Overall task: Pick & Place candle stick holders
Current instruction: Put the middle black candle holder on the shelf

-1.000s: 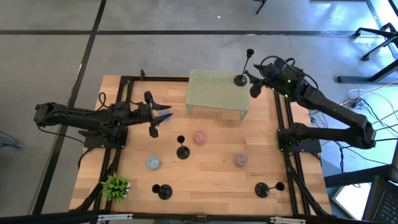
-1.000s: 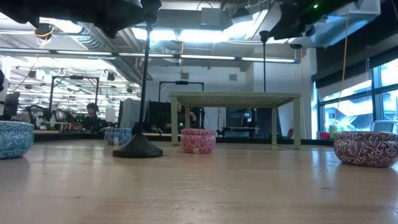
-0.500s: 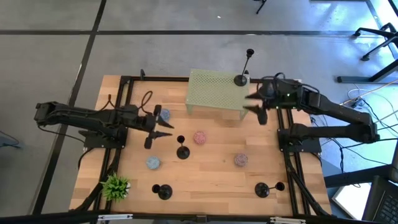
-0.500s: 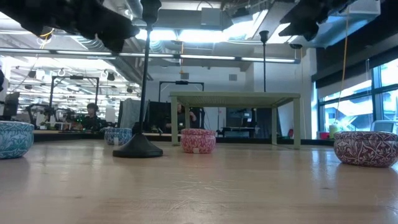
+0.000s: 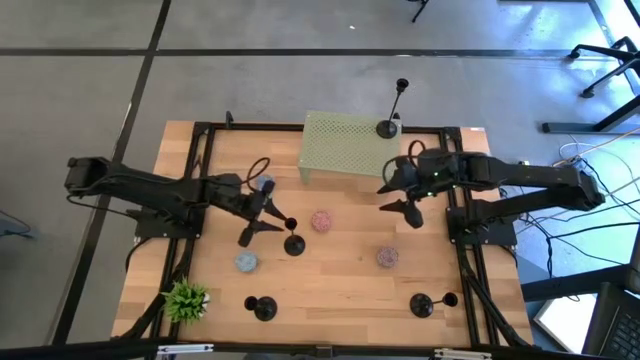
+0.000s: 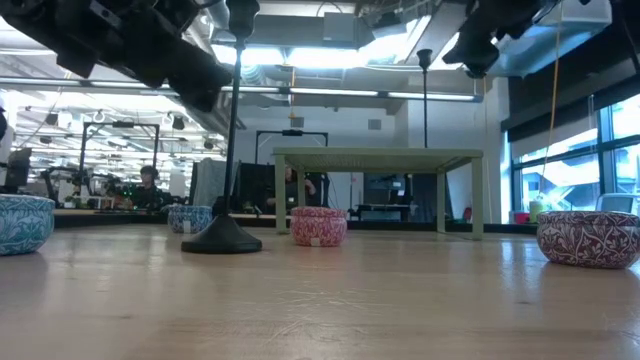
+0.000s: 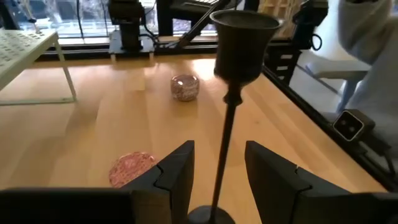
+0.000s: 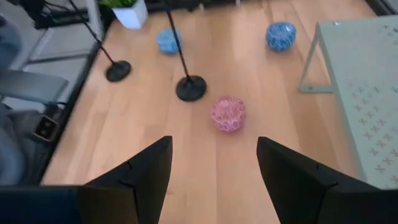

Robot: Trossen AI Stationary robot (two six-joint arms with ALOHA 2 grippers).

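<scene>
Candle stick holder (image 7: 229,99), black, thin-stemmed (cup-topped)

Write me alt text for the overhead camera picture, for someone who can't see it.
Seen from above, the left gripper is open beside a black candle holder near the middle of a wooden table. The right gripper hangs open in front of a pale green mesh stand that carries another holder. Two more holders stand near the front edge.

Two dark jointed arms, black cables looped along them, each ending in flat angular black fingers (image 7: 180,171)
</scene>
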